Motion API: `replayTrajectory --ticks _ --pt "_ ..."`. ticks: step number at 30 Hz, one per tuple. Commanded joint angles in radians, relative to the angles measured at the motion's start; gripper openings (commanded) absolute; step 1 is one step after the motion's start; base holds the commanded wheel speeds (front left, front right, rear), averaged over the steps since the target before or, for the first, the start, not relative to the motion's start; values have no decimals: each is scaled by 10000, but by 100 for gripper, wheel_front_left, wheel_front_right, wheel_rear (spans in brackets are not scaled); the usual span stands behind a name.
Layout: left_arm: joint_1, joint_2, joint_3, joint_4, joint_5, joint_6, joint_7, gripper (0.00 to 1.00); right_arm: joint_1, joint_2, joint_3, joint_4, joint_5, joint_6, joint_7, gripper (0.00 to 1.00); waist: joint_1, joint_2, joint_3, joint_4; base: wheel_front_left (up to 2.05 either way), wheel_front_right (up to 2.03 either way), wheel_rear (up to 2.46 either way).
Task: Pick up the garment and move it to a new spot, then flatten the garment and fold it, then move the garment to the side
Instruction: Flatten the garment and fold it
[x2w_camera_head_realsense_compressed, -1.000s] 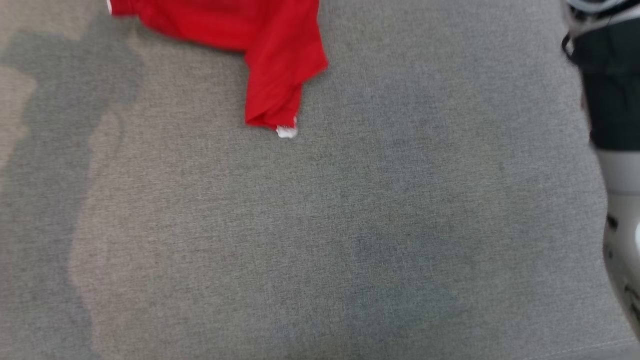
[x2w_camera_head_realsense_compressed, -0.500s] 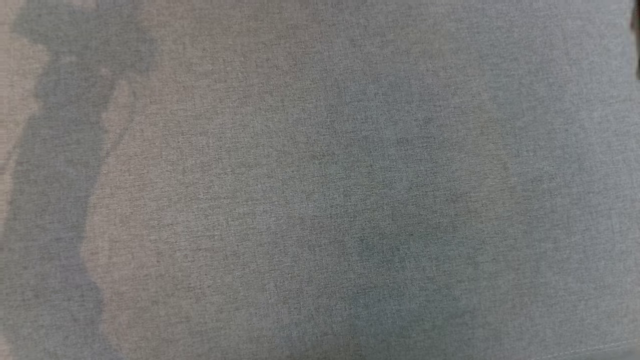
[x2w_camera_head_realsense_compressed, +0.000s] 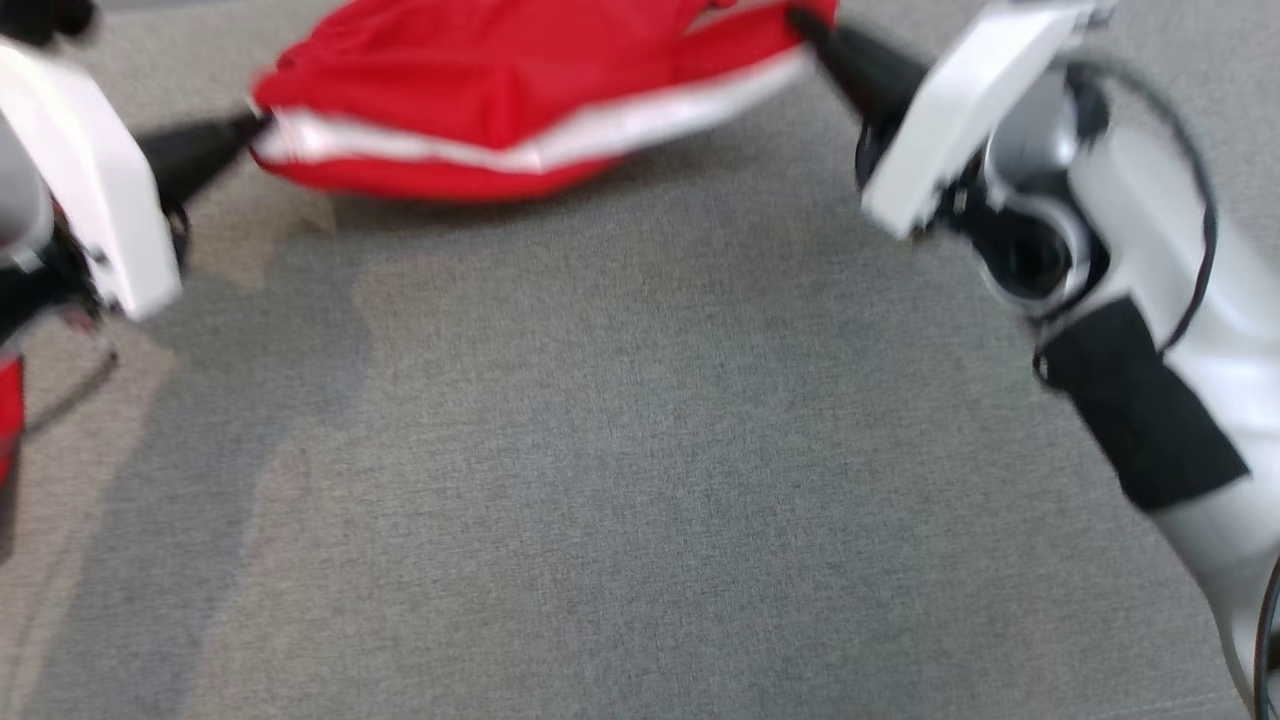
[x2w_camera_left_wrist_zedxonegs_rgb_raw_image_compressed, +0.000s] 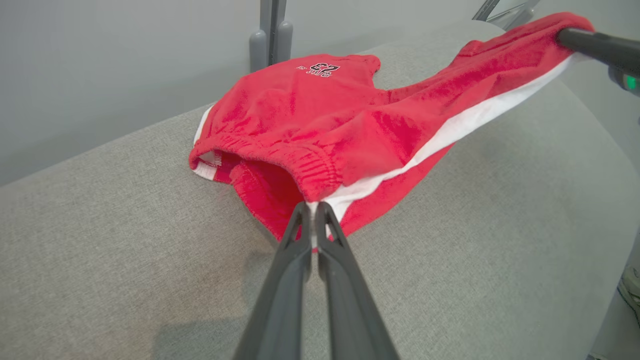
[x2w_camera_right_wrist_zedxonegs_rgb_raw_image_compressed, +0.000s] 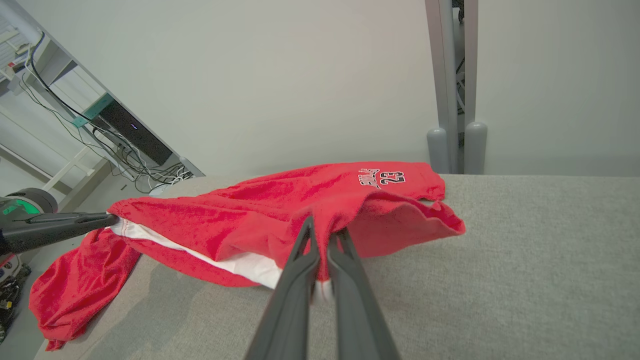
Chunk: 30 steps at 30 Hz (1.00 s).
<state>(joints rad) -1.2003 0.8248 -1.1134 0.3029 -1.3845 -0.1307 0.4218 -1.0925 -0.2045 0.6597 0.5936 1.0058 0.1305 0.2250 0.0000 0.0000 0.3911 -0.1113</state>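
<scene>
The garment (x2w_camera_head_realsense_compressed: 480, 80) is a pair of red shorts with a white side stripe and a "23" print. It is stretched between my two grippers over the grey upholstered surface (x2w_camera_head_realsense_compressed: 640, 450), its far part resting on the fabric. My left gripper (x2w_camera_head_realsense_compressed: 255, 125) is shut on the waistband end by the white stripe, seen close in the left wrist view (x2w_camera_left_wrist_zedxonegs_rgb_raw_image_compressed: 314, 212). My right gripper (x2w_camera_head_realsense_compressed: 800, 20) is shut on the other end of the stripe edge, seen close in the right wrist view (x2w_camera_right_wrist_zedxonegs_rgb_raw_image_compressed: 322, 240). In that view a separate red garment lies near the surface's edge.
A grey double post (x2w_camera_right_wrist_zedxonegs_rgb_raw_image_compressed: 455, 85) stands behind the surface against a pale wall. Shelving with cables (x2w_camera_right_wrist_zedxonegs_rgb_raw_image_compressed: 125, 145) sits off to one side in the right wrist view. The surface's rounded corner (x2w_camera_left_wrist_zedxonegs_rgb_raw_image_compressed: 595, 115) drops away near the right gripper.
The head view has shifted a lot: it showed the garment at the top, then bare grey fabric. Both grippers are in it now, with the garment stretched between them.
</scene>
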Motion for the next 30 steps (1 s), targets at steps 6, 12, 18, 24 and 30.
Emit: replayTrajectory --ticks 6,12,18,24,30 --pt "1451 309 -938 -789 -459 1 -325 0 1853 -1172 837 -959 657 5 704 0 0 0 -1520 130 0 0 0" --pt "2877 489 -1440 -1419 -982 1 263 0 3464 -2410 1171 -1766 1208 5 2163 0 0 0 -2581 157 0 0 0" --pt "3990 727 -1580 -1977 -1944 1 1686 0 4893 -3319 819 -2375 1363 2 3472 0 0 0 -3239 153 0 0 0" --pt "4521 998 -1615 -2385 -2573 16 2422 0 5991 -3600 -154 -3248 1214 2 4296 0 0 0 -3397 160 0 0 0" --pt "4221 1031 -1271 -2374 -3202 210 2672 0 5959 -2974 -1207 -3903 531 3 4866 0 0 0 -2792 211 0 0 0"
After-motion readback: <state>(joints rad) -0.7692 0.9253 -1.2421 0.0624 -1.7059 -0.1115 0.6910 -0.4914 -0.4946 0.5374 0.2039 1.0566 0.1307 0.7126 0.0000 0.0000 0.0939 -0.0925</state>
